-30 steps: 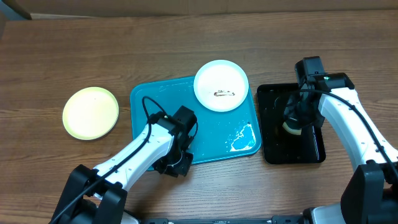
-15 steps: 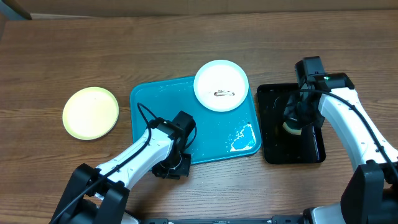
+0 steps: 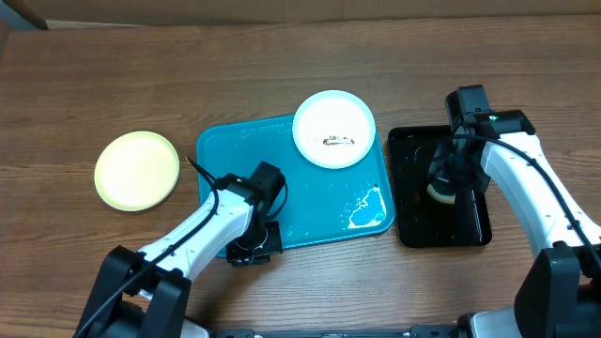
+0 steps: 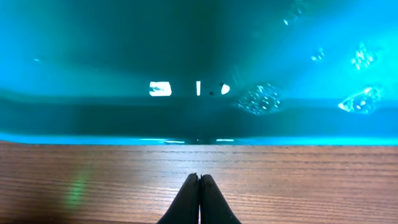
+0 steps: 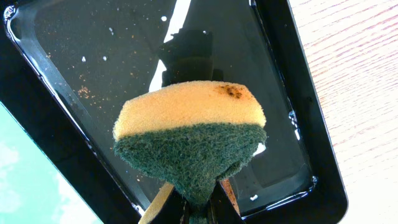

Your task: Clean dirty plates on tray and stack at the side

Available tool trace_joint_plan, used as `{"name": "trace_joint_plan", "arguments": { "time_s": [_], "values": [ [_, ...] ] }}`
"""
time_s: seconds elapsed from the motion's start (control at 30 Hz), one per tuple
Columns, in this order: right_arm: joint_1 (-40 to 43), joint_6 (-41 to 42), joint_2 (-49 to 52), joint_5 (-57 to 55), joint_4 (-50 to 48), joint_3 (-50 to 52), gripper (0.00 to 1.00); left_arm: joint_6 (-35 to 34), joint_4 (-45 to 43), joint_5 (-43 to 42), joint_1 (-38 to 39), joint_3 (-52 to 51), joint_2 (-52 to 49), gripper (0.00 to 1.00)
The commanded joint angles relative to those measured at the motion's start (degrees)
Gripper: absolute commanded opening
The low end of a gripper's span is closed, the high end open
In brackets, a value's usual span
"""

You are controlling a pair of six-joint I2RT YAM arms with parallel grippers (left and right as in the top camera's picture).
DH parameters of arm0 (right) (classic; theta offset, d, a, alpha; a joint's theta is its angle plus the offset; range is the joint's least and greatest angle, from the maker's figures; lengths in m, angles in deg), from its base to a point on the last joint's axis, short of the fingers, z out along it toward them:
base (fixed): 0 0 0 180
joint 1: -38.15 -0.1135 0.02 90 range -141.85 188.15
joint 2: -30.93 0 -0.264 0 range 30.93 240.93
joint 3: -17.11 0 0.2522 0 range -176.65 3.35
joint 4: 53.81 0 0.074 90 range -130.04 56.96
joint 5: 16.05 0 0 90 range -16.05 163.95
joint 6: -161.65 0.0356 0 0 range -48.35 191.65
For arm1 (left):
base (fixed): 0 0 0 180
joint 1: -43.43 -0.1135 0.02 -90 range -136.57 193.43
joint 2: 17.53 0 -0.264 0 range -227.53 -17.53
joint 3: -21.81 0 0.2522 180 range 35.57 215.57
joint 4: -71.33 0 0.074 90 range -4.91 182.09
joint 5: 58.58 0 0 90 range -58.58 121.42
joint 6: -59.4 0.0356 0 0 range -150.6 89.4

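Note:
The turquoise tray (image 3: 244, 169) lies mid-table with a white plate (image 3: 333, 129) with a dark smear on its far right corner. A pale yellow-green plate (image 3: 137, 170) sits on the table to the left. The third plate is out of view. My left gripper (image 3: 252, 246) is shut and empty over the wood just in front of the tray's near rim (image 4: 199, 127); its closed tips show in the left wrist view (image 4: 199, 177). My right gripper (image 5: 200, 208) is shut on a yellow-and-green sponge (image 5: 189, 134) held over the black tray (image 3: 441, 230).
The black tray (image 5: 74, 93) holds dark water and specks. White foam (image 3: 368, 208) lies on the turquoise tray's near right corner. Water drops (image 4: 258, 98) dot the tray floor. Bare wood surrounds both trays.
My left gripper has turned and lowered slightly by the tray's near rim. The right arm and sponge have not moved.

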Motion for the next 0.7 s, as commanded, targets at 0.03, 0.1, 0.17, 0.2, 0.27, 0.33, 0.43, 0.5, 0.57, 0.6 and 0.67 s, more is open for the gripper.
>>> {"name": "trace_joint_plan", "arguments": {
  "time_s": [0.03, 0.1, 0.17, 0.2, 0.27, 0.33, 0.43, 0.5, 0.57, 0.6, 0.67],
  "values": [
    [0.07, -0.39, -1.01, -0.11, -0.11, 0.28, 0.04, -1.84, -0.20, 1.07, -2.10, -0.37, -0.24, 0.04],
    [0.07, -0.37, -1.01, -0.11, -0.09, 0.28, 0.04, -1.84, -0.20, 1.07, -2.71, -0.37, -0.24, 0.04],
    [0.07, -0.39, -1.01, -0.11, -0.02, 0.28, 0.04, -1.81, -0.04, 1.07, -3.08, -0.37, -0.24, 0.04],
    [0.07, -0.39, -1.01, -0.11, 0.00, 0.28, 0.04, -1.81, 0.07, 1.07, -3.08, -0.37, -0.24, 0.04],
    [0.07, -0.39, -1.01, -0.11, 0.07, 0.28, 0.04, -1.84, 0.07, 1.05, -3.06, -0.39, -0.24, 0.04],
    [0.04, -0.39, -1.01, -0.11, 0.07, 0.28, 0.04, -1.99, 0.04, 1.05, -3.06, -0.39, -0.24, 0.04],
    [0.04, -0.39, -1.01, -0.11, 0.09, 0.28, 0.04, -2.69, 0.04, 1.05, -3.06, -0.42, -0.26, 0.04],
    [0.07, -0.39, -1.01, -0.11, 0.09, 0.28, 0.04, -2.91, 0.04, 1.05, -3.06, -0.42, -0.31, 0.04],
    [0.07, -0.37, -1.01, -0.11, 0.11, 0.28, 0.04, -2.93, 0.02, 1.07, -3.06, -0.42, -0.42, 0.04],
    [0.07, -0.39, -1.01, -0.11, 0.11, 0.28, 0.04, -3.10, -0.02, 1.07, -3.06, -0.42, -0.52, 0.04],
    [0.07, -0.37, -1.01, -0.11, 0.11, 0.28, 0.04, -3.52, -0.02, 1.05, -3.06, -0.42, -0.85, 0.04]
  ]
}}
